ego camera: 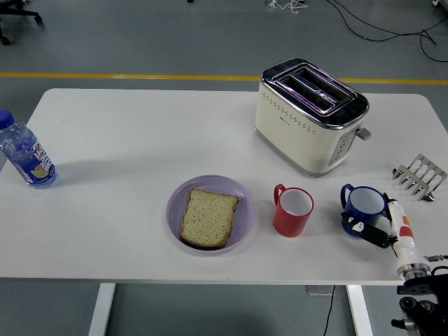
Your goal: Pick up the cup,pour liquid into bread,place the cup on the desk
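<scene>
A blue cup [363, 203] stands upright on the white table [126, 154] at the near right, handle to the left. My right hand [376, 218] comes in from the lower right corner. One black finger touches the cup's near side low down, and another touches the cup's right side. The fingers are spread and the cup rests on the table. A red cup [292, 210] stands left of the blue one. A slice of bread [208, 217] lies in a purple plate [242, 203] near the table's middle front. My left arm is out of view.
A cream toaster [310, 115] stands behind the cups. A metal toast rack [419, 176] sits at the right edge. A water bottle [26, 154] stands at the far left edge. The table's near edge is close under my hand.
</scene>
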Available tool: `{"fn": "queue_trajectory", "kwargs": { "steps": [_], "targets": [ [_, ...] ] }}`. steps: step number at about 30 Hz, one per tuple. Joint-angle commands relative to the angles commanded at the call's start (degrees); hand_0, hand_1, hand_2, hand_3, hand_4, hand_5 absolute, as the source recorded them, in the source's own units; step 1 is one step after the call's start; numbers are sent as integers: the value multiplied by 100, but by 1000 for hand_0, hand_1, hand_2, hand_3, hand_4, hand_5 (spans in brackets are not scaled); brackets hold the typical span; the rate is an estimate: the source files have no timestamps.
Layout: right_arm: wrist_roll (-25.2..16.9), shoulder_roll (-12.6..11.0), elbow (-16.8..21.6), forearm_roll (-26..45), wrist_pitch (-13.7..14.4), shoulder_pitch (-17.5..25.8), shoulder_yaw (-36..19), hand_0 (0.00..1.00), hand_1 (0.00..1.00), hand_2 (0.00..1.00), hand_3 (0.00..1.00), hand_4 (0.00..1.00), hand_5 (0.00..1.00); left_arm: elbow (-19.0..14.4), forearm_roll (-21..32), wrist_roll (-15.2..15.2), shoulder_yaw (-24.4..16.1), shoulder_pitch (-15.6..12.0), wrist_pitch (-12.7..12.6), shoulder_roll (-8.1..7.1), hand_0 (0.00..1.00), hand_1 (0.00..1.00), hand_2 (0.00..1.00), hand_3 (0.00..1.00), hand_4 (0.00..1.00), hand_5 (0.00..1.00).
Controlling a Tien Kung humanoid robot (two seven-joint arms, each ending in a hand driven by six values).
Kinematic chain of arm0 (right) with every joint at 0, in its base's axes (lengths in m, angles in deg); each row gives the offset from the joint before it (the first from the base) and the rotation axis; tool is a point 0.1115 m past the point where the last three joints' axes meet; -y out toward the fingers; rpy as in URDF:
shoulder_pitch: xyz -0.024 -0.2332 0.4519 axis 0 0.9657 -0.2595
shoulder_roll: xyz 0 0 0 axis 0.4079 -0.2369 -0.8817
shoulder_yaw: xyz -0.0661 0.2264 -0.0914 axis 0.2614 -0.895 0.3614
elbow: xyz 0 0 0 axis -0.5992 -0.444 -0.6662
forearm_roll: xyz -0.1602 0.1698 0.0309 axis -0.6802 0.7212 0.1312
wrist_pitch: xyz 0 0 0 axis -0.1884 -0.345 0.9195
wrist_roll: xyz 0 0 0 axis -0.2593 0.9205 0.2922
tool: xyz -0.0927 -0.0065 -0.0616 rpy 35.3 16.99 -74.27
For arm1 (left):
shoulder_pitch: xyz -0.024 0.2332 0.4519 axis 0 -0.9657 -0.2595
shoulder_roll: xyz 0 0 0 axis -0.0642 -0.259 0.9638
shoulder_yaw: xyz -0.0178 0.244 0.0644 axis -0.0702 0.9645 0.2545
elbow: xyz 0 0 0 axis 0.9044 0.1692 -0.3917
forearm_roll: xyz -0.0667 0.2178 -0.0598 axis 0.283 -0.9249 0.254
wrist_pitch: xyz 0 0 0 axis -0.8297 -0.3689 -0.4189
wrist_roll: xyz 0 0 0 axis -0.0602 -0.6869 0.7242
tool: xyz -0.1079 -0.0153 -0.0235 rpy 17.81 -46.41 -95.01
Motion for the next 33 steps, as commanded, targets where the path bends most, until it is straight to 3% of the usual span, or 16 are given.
{"fn": "queue_trajectory", "kwargs": {
  "steps": [1, 6, 7, 18, 19, 30, 31, 33],
  "targets": [
    [-13, -4, -1, 12, -8, 1, -2, 495, 466, 603, 655, 676, 2, 0, 6, -2, 8, -1, 1, 0, 376, 361, 454, 615, 340, 998],
    [-37, -24, -16, 18, -46, 2, -15, 495, 466, 603, 655, 676, 2, 0, 2, -10, 17, -4, 15, 4, 376, 361, 454, 615, 340, 998],
    [-33, -24, -19, 18, -52, 2, -20, 513, 480, 625, 732, 750, 2, 0, 0, -10, 15, -5, 17, 5, 377, 361, 454, 615, 341, 998],
    [-10, -15, -63, -13, -132, -3, -18, 538, 496, 662, 790, 764, 2, 0, 19, -14, 37, 3, 23, 4, 376, 362, 455, 617, 341, 998],
    [-17, -14, -65, -8, -132, -7, -19, 572, 531, 724, 887, 817, 2, 0, 27, -14, 38, 2, 22, 4, 376, 361, 457, 615, 341, 998],
    [-15, -17, -85, -37, -162, -11, -26, 580, 540, 750, 931, 833, 2, 0, 31, -40, 49, -2, 40, 17, 376, 361, 457, 615, 341, 998],
    [-33, -16, -83, -29, -156, -9, -30, 600, 578, 835, 998, 853, 2, 0, 40, -43, 59, -3, 40, 19, 376, 362, 463, 615, 341, 998],
    [-57, -15, -75, -26, -145, -9, -35, 600, 578, 835, 998, 853, 2, 0, 51, -46, 70, -3, 41, 20, 376, 362, 463, 615, 341, 998]
  ]
}}
